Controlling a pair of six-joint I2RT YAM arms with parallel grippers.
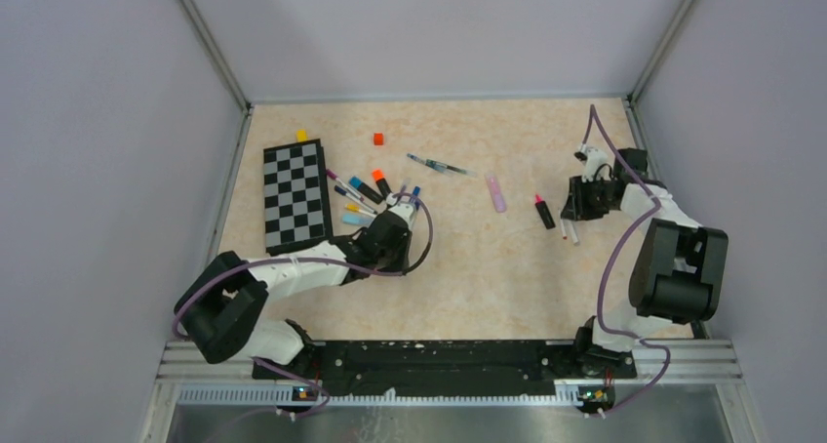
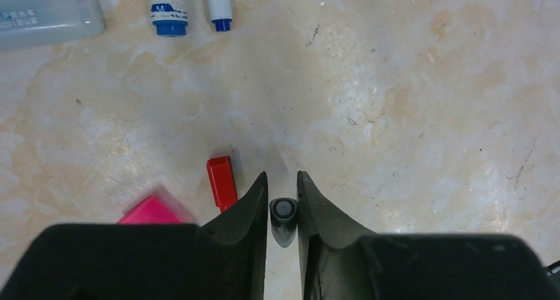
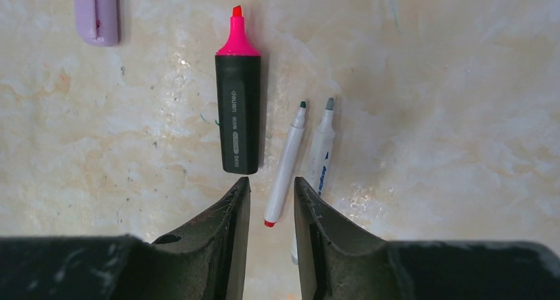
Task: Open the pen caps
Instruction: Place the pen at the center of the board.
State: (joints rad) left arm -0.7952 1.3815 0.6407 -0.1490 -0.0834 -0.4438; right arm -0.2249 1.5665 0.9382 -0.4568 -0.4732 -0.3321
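- tabletop: smooth, marbled, slight sheen, fine scuffs
- highlighter: matt blk plastic barrel
- red cap: glossy plastic
- right gripper fingers: matt blk, scuffed

Left arm, right arm: white link shells, black joint housings, a purple cable looped along each. Left gripper, right gripper: matte black fingers tapering to the jaws, broad black block behind; right one scuffed pale.

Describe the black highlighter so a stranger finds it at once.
On the table, look right, just ahead of the right pincer. Three uncapped pens lie side by side there. The highlighter is the only thick black one, pink-tipped; its neighbours are thin and white.
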